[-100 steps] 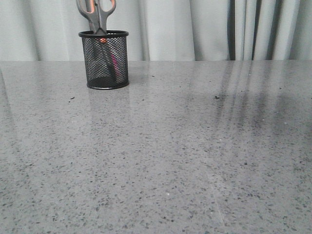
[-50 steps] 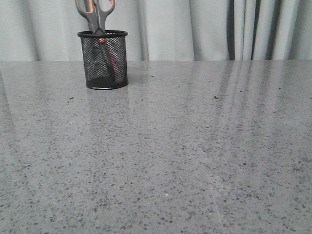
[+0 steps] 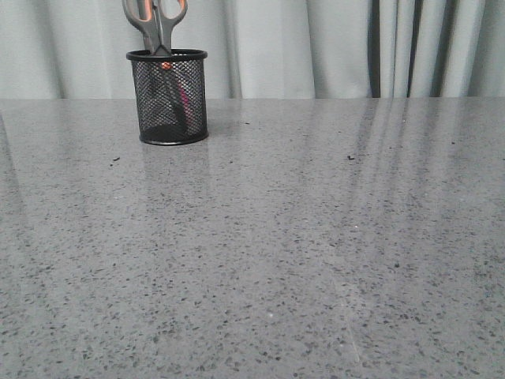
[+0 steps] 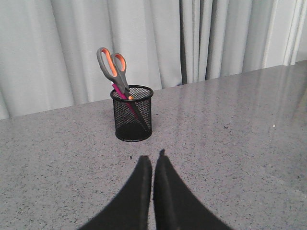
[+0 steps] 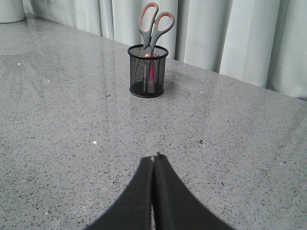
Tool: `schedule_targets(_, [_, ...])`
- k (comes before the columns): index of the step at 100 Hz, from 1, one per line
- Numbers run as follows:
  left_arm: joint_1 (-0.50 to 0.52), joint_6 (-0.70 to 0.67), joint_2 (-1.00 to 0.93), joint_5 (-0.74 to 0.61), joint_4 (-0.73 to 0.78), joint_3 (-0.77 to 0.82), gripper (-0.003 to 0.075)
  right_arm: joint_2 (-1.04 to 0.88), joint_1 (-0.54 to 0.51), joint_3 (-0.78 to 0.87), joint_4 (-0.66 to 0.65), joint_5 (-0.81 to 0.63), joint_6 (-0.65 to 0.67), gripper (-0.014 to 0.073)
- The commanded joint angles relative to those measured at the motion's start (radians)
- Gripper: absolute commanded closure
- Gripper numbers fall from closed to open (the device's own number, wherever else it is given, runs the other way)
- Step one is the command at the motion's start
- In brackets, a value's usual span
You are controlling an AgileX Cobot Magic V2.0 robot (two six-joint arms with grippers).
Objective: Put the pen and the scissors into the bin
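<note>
The black mesh bin (image 3: 167,96) stands upright at the far left of the table. The scissors (image 3: 155,24) stand in it blades down, grey-and-orange handles above the rim. The pink pen (image 3: 184,103) shows through the mesh inside the bin. In the left wrist view the bin (image 4: 132,113) holds the scissors (image 4: 113,67) and the pen (image 4: 120,92). My left gripper (image 4: 153,157) is shut and empty, well short of the bin. In the right wrist view the bin (image 5: 148,71), the scissors (image 5: 155,24) and the pen (image 5: 152,72) lie far ahead of my right gripper (image 5: 154,157), which is shut and empty. Neither gripper shows in the front view.
The grey speckled table (image 3: 276,237) runs back to pale curtains (image 3: 331,47). A few small dark specks (image 3: 350,158) lie on it. A white object (image 5: 10,10) sits at the table's far corner in the right wrist view.
</note>
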Motion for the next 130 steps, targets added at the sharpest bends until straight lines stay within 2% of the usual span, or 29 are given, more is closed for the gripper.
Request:
schedule_targets(1, [-0.007, -0.011, -0.018, -0.079, -0.019, -0.024, 0.0739, 0.010, 0.000, -0.023, -0.020, -0.081, -0.009, 0.0662])
schedule_targets(25, [-0.007, -0.003, -0.018, -0.101, -0.010, 0.002, 0.0739, 0.010, 0.000, -0.023, -0.020, -0.081, -0.009, 0.0662])
schedule_targets(40, [0.029, 0.024, -0.029, -0.298, 0.137, 0.135, 0.0739, 0.010, 0.000, -0.023, -0.020, -0.081, -0.009, 0.0662])
schedule_targets(51, [0.096, 0.018, -0.029, -0.505, 0.132, 0.296, 0.0739, 0.010, 0.000, -0.023, -0.020, -0.081, -0.009, 0.0662])
schedule_targets(61, [0.155, -0.013, -0.029, -0.583, 0.082, 0.407, 0.0739, 0.010, 0.000, -0.023, -0.020, -0.081, -0.009, 0.0662])
schedule_targets(81, [0.224, -0.039, -0.029, -0.557, 0.069, 0.530, 0.0739, 0.010, 0.000, -0.023, -0.020, -0.081, -0.009, 0.0662])
schedule_targets(96, [0.248, -0.039, -0.029, -0.350, 0.072, 0.533, 0.0739, 0.010, 0.000, -0.023, -0.020, -0.081, -0.009, 0.0662])
schedule_targets(130, [0.262, -0.039, -0.029, -0.355, 0.073, 0.533, 0.0739, 0.010, 0.000, -0.023, -0.020, -0.081, -0.009, 0.0662])
